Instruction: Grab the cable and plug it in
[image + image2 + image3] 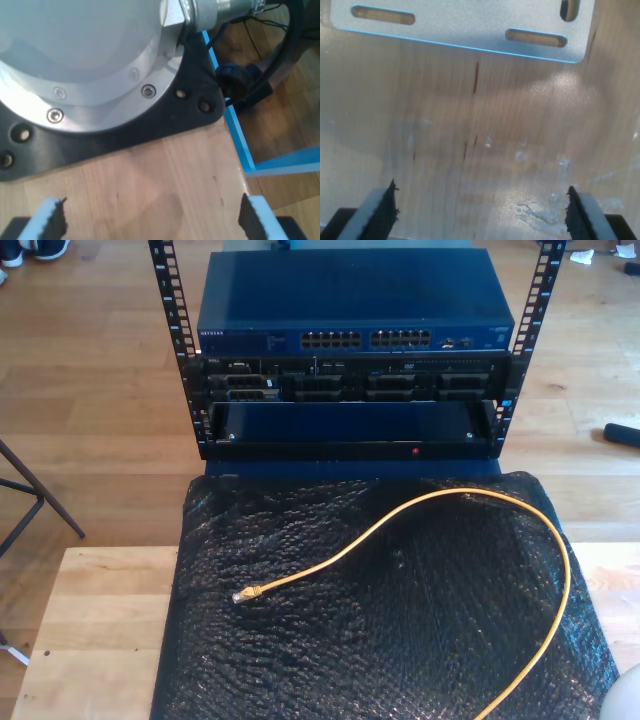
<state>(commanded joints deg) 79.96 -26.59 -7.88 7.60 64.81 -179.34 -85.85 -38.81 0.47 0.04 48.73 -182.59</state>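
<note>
The yellow-orange cable (400, 515) lies in a long curve on a black bubble-wrap mat (380, 640) in the exterior view. Its clear plug (240, 596) rests toward the exterior view's left, and the other end runs off the lower edge. Behind the mat a dark blue network switch (350, 310) sits in a rack, with a row of ports (365, 340) on its front. My first gripper (152, 215) is open over bare wood, close to a round silver arm base (75, 65). My second gripper (480, 210) is open above wood, with nothing between its fingers.
The black rack posts (170, 330) flank the switch, with more equipment (350, 385) below it. A slotted metal plate (465, 22) lies on the wood ahead of my second gripper. Blue tape (235, 125) lines the table edge, with black cables (250, 80) beyond it.
</note>
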